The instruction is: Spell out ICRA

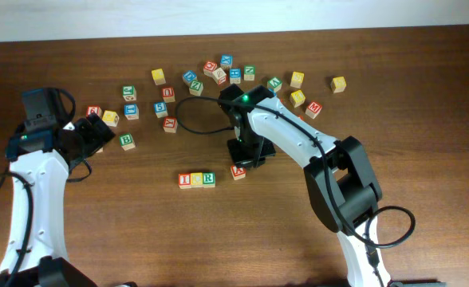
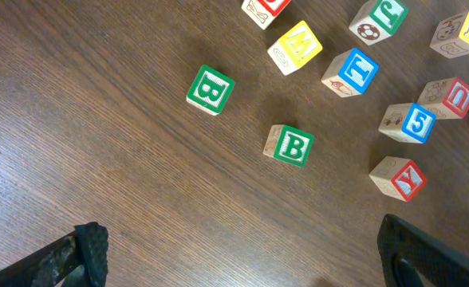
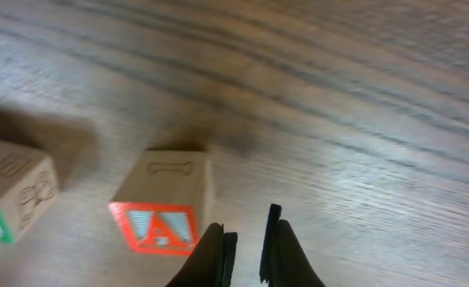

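a dark wooden table point(image 1: 123, 231) carries a scatter of loose letter cubes, mostly across its far half. in the left wrist view, one green b cube point(image 2: 289, 146) lies on bare wood, with a second green b cube point(image 2: 210, 89) apart from it to the upper left. above them a yellow m cube point(image 2: 296, 46) sits just beside a blue-lettered cube point(image 2: 351, 72). a blue 5 cube point(image 2: 408, 123) and a red y cube point(image 2: 399, 177) lie near each other to the right. from overhead, a lone yellow cube point(image 1: 338, 84) marks the scatter's right end, and another yellow cube point(image 1: 159, 76) sits toward its left.
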Motion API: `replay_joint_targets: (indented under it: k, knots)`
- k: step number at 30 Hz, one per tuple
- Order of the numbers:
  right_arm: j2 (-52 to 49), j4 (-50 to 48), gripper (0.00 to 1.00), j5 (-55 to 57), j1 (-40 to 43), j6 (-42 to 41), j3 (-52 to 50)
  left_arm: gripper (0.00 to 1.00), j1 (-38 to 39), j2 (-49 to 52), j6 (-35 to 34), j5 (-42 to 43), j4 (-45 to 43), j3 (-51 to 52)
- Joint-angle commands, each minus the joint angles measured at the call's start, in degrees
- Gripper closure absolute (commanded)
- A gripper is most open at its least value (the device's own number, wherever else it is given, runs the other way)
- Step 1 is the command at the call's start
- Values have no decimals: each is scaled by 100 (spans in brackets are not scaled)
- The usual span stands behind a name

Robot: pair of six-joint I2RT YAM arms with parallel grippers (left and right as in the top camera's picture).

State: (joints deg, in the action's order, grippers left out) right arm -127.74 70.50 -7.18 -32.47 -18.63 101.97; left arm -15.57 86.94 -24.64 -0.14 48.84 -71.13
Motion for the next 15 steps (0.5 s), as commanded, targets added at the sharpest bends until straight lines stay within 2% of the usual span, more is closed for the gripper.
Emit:
replay_joint_targets:
  k: [1, 8, 15]
  knots:
    - [-24, 22, 90, 511, -17, 31, -52, 0, -35, 15, -13, 39, 7, -20]
    - [-24, -17, 90, 485, -15, 31, -52, 1, -35, 15, -13, 39, 7, -20]
    - [-24, -42, 90, 2, -20, 33, -52, 1, -35, 15, -13, 39, 7, -20]
